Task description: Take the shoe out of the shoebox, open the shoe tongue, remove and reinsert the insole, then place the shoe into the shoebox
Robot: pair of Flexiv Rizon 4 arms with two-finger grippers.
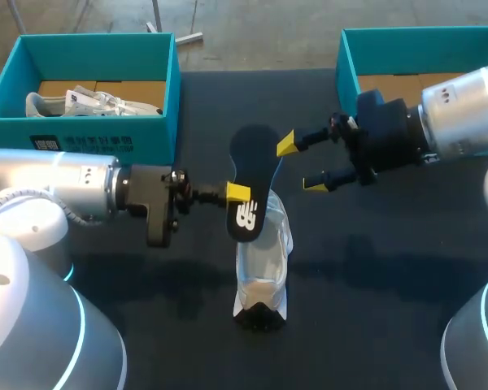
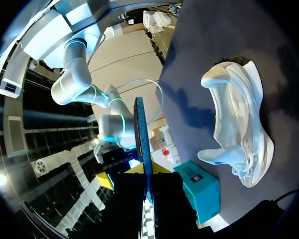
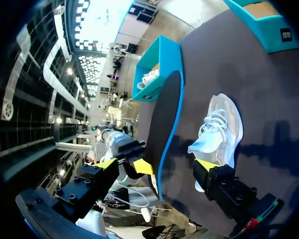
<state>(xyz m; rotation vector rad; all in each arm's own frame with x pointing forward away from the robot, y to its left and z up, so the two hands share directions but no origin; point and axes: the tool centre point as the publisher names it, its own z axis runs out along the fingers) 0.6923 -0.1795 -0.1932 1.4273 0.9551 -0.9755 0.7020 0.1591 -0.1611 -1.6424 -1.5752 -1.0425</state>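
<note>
1. Two teal boxes, the left shoebox and the right shoebox, stand at the far side of the dark surface. There are two white shoes and one insole.
2. The shoe sits mid-surface, under the dark, blue-edged insole, which the left gripper pinches tight and holds in the air.
3. The right gripper has its fingers spread wide beside the insole's far end and grips nothing.
4. The head view and the right wrist view show the second shoe inside the left shoebox. The left wrist view shows the insole edge-on, and the right wrist view shows the shoe's laces.
</note>
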